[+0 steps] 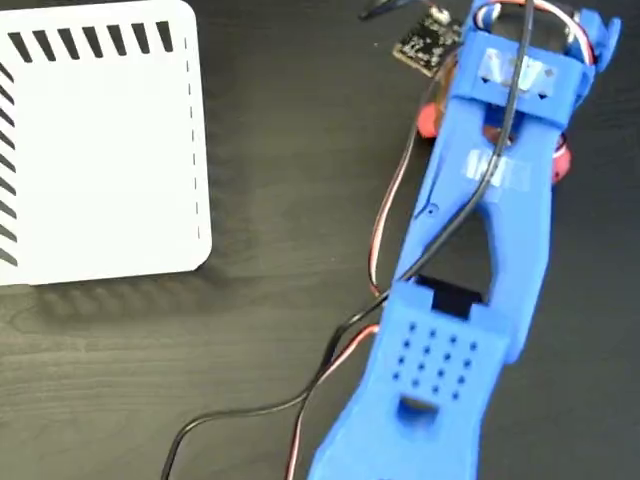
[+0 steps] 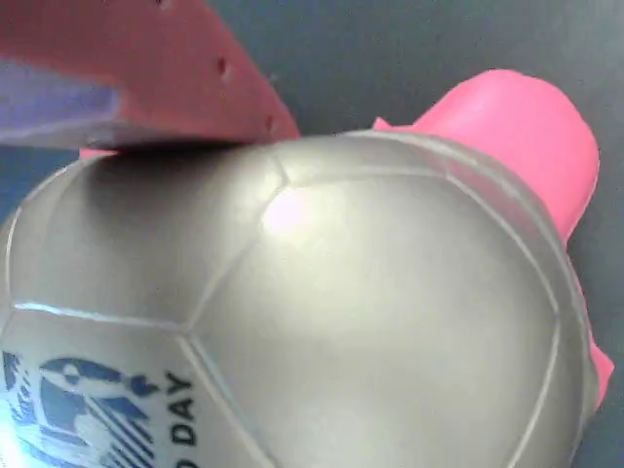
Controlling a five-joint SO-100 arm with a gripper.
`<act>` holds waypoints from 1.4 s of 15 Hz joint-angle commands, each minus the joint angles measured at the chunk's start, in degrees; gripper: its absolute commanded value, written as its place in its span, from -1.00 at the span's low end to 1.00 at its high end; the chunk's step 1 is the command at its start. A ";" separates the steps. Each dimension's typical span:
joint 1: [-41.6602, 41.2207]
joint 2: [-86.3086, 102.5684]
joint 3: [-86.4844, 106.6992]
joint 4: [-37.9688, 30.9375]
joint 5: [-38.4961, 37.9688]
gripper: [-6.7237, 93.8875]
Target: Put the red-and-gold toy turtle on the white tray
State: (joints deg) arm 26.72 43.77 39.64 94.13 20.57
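The red-and-gold toy turtle fills the wrist view: a shiny domed shell with a dark printed mark at the lower left and a coral-pink body part poking out at the upper right. One finger lies against the shell's top left edge; the other finger does not show. In the fixed view my blue arm reaches to the upper right and covers the gripper and most of the turtle; only red bits peek out at its sides. The white tray lies flat at the upper left, far from the turtle.
A dark wooden tabletop spreads between the tray and the arm. Black and red cables trail from the arm across the table toward the bottom edge. A small circuit board sits near the arm's wrist at the top.
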 commanded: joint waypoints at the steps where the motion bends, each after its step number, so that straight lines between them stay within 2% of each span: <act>1: -1.32 22.15 5.54 2.02 0.88 -0.87; 4: -6.86 35.33 6.06 7.91 0.70 -0.87; 8: -20.92 46.23 10.55 8.88 6.42 -0.87; 12: -36.21 45.79 18.02 7.65 11.60 -0.87; 15: -44.65 40.87 18.72 5.19 13.18 -0.87; 17: -48.43 35.95 17.23 4.48 13.54 -0.87; 21: -49.75 23.38 12.13 4.48 14.94 -0.87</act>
State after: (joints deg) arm -21.62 67.24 55.11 98.88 34.72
